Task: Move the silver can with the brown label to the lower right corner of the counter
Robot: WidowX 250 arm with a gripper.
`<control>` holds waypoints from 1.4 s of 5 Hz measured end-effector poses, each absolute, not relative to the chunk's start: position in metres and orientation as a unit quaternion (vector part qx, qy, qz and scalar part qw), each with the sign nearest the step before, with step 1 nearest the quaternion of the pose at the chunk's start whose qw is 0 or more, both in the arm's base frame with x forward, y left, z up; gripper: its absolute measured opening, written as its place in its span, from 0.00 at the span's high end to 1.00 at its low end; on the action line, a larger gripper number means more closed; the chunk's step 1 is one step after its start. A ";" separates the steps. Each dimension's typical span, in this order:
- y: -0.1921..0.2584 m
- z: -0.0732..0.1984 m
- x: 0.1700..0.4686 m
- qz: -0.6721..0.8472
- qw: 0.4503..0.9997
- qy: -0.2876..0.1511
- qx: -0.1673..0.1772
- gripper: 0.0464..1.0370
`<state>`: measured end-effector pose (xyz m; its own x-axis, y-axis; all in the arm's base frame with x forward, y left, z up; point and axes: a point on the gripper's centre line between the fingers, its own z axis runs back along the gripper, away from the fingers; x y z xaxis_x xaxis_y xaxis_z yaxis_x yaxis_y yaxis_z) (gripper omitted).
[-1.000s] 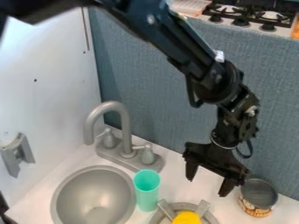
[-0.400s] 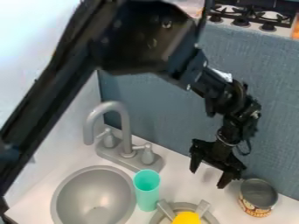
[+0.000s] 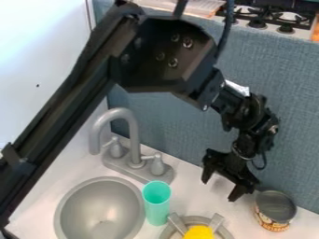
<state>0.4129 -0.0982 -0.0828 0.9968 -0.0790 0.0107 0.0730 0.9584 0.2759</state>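
I have the pincer [image 3: 220,189] open, its two fingers spread and pointing down at the bench [image 3: 187,195], with nothing between them. The can [image 3: 275,206] stands upright just right of it in my view, close to the nearer finger; I can't tell whether they touch. It's a round, open-topped tin, dull grey inside, with a printed brown-and-cream label round its side. To the left I see a smooth turquoise cup [image 3: 157,203], then the round grey sink bowl [image 3: 103,205] with its matte, curved faucet [image 3: 129,135]. At the bottom edge, a yellow object [image 3: 199,233] sits at the grey burner ring [image 3: 225,234]. A woven-looking blue-grey backdrop [image 3: 187,126] rises close behind the can, and my black arm [image 3: 68,102] blocks part of the white side panel [image 3: 37,51].
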 end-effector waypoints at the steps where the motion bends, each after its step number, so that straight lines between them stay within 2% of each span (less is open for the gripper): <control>1: -0.115 -0.088 0.421 -0.041 0.991 -0.057 0.113 0.04; 3: -0.173 -0.099 0.416 -0.136 0.986 -0.091 0.043 0.04; 4: -0.195 -0.101 0.404 -0.167 0.982 -0.081 0.022 0.04; 5: -0.195 -0.103 0.384 -0.161 0.985 -0.056 0.038 0.04; 6: -0.187 -0.076 0.371 -0.122 0.989 -0.050 0.073 0.04; 7: -0.178 -0.041 0.356 -0.095 0.992 -0.030 0.079 0.04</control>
<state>0.3562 -0.1784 -0.0415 0.9801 -0.1936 0.0440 0.1842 0.9695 0.1617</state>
